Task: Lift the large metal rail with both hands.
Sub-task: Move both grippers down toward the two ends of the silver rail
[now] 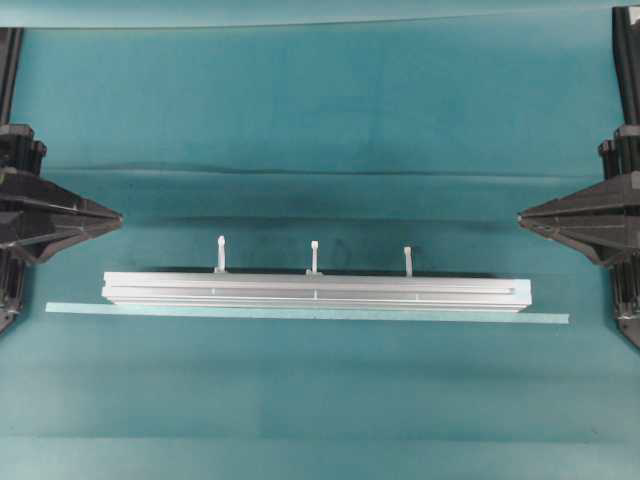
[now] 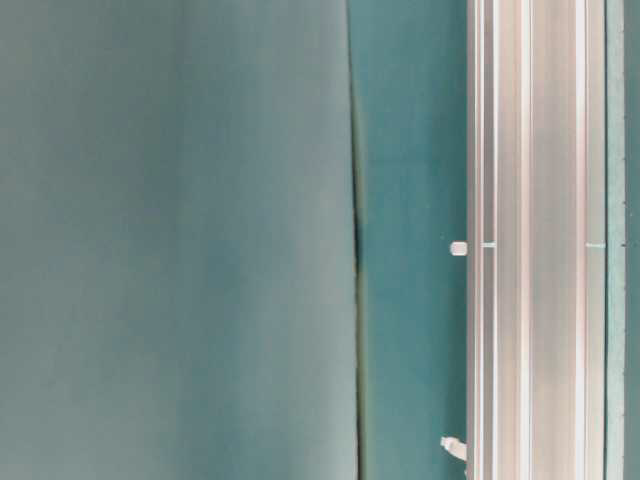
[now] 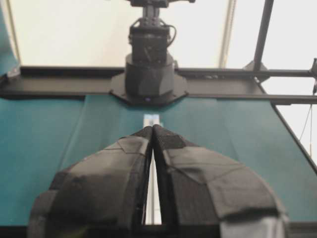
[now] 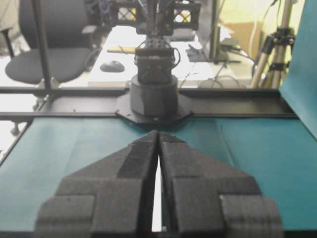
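In the table-level view the large metal rail point(image 2: 530, 240) is cut off by the top and bottom edges; its ends are hidden.

No readable text, labels, brand names, numbers or signs appear in any view (the metal rail point(image 1: 316, 290), the teal table cover point(image 1: 320, 120) and the black grippers carry plain, unmarked surfaces, and background items are too blurred to read)

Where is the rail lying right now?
In the overhead view the rail lies crosswise at mid-table on the teal cloth, between the left gripper and right gripper, touched by neither, a thin pale strip along its near edge.
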Available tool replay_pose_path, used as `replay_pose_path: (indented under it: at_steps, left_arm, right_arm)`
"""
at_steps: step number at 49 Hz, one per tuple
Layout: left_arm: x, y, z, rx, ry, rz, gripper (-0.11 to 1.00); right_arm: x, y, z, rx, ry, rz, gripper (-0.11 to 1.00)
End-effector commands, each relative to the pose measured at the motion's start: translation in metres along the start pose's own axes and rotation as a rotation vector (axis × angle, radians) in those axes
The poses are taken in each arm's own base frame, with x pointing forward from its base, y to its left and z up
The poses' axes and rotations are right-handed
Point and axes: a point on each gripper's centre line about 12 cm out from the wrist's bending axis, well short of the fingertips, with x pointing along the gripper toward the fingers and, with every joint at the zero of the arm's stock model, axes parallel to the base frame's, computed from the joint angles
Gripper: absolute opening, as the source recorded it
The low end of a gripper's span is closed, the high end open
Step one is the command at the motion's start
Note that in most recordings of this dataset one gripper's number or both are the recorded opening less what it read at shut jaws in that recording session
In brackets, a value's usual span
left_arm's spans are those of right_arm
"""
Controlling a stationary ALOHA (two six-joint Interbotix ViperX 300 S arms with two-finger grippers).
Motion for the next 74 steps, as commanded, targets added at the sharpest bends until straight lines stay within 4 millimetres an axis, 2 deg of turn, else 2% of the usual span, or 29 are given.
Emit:
replay_pose_path:
  at_steps: [1, 3, 6, 11, 21, 30, 45, 58, 67, 74]
  left_arm:
    - [0.007, 0.001, 0.017, -0.024, 0.009, 0.007, 0.14]
    - [0.01, 0.002, 0.019, -0.023, 0.047, 0.008, 0.14]
    - [0.014, 0.002, 0.022, -0.027, 0.112, 0.012, 0.07]
    - [0.017, 0.002, 0.027, -0.028, 0.211, 0.016, -0.01]
    - [0.024, 0.0, 0.03, -0.027, 0.34, 0.008, -0.01]
    - [0.041, -0.004, 0.024, -0.021, 0.471, -0.008, -0.01]
    - [0.063, -0.007, 0.002, -0.012, 0.815, -0.01, -0.01]
    - [0.075, -0.007, -0.02, 0.006, 1.051, -0.005, -0.01]
    - [0.076, -0.007, -0.026, 0.01, 1.08, -0.007, 0.0]
    - [0.075, -0.006, -0.027, 0.008, 1.083, -0.004, 0.08]
  right_arm:
    - [0.003, -0.003, 0.004, 0.026, -0.008, -0.015, 0.11]
    - [0.005, -0.005, 0.004, 0.079, 0.023, -0.034, 0.09]
    - [0.008, -0.008, 0.001, 0.131, 0.098, -0.055, 0.01]
    - [0.013, -0.009, -0.003, 0.158, 0.238, -0.063, 0.0]
    - [0.029, -0.007, -0.01, 0.205, 0.461, -0.067, 0.0]
    - [0.052, -0.005, -0.024, 0.226, 0.67, -0.069, 0.0]
    - [0.073, 0.004, -0.055, 0.221, 1.081, -0.054, 0.0]
    - [0.089, 0.003, -0.058, 0.202, 1.133, -0.058, 0.0]
    - [0.085, 0.004, -0.061, 0.192, 1.171, -0.053, 0.0]
    - [0.079, 0.006, -0.064, 0.193, 1.228, -0.05, 0.06]
